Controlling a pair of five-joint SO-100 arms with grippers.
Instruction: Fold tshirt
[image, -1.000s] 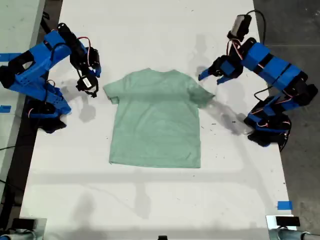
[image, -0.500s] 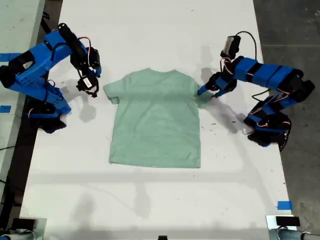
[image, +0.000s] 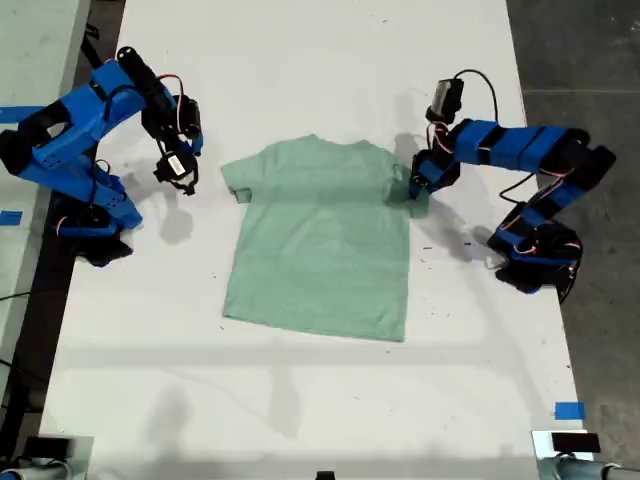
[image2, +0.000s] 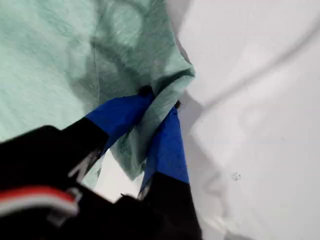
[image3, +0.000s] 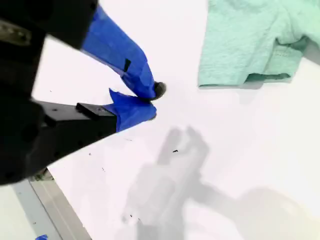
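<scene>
My first gripper (image2: 159, 102) is clamped on a bunched sleeve of the tshirt (image2: 60, 55), blue jaws pinching the cloth between them; the first wrist view shows the fold of fabric squeezed up at the tips and a loose flap hanging between the jaws. In the exterior view this gripper (image: 412, 190) sits at the sleeve on the exterior view's right, its arm (image: 520, 150) reaching in from that side.

My second gripper (image3: 152, 102) hangs above bare table (image3: 240, 165), jaws together with nothing between them. The second wrist view shows its shadow on the table and the other sleeve of the tshirt (image3: 255, 45) near the tips but apart from them. In the exterior view this gripper (image: 178, 168) is on the exterior view's left, just beside that sleeve and not touching it.

The tshirt (image: 315, 240) lies flat on the white table (image: 300, 400), mid-table, between the two arms, collar away from the camera, hem slightly skewed. Only the exterior view shows its whole outline.

Farther out in the exterior view, a blue tape mark (image: 568, 410) sits near the table's lower right edge, and a cable (image: 478, 82) loops above the first arm.
</scene>
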